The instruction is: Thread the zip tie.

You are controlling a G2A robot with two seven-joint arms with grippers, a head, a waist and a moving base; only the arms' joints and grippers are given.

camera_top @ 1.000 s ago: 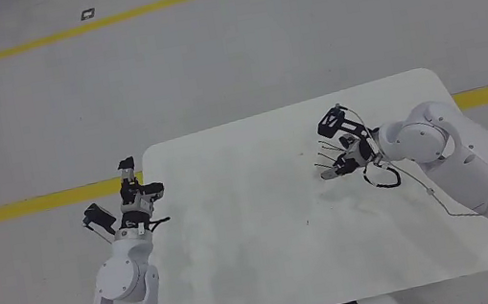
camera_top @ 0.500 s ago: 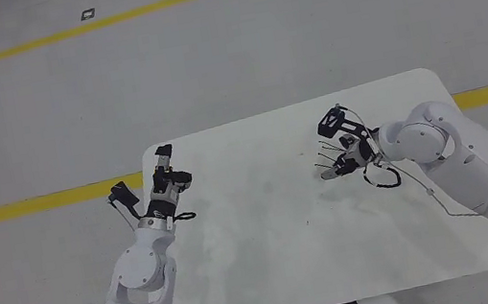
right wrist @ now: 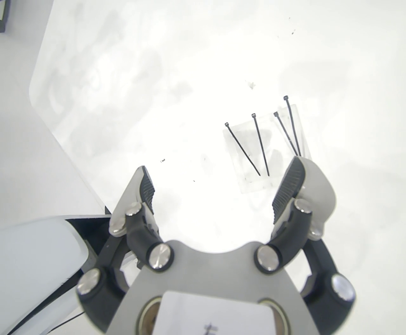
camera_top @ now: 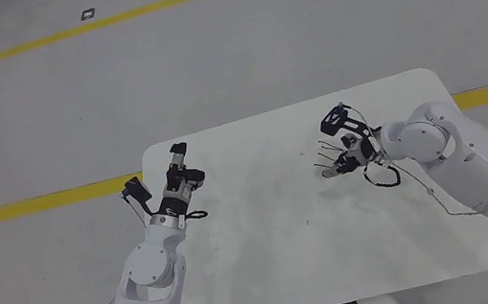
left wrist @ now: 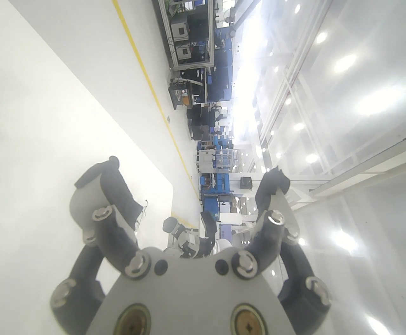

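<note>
Right wrist view: right pincer (right wrist: pixel 219 165) gapes empty beside four thin black plastic zip ties (right wrist: pixel 261 145) on the white surface (right wrist: pixel 158 95); left pincer (left wrist: pixel 193 166), spread empty, over its 10 o'clock corner.

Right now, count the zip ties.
4, on the clear sheet: first zip tie and second zip tie apart; third zip tie and fourth zip tie converging near the right end effector.
</note>
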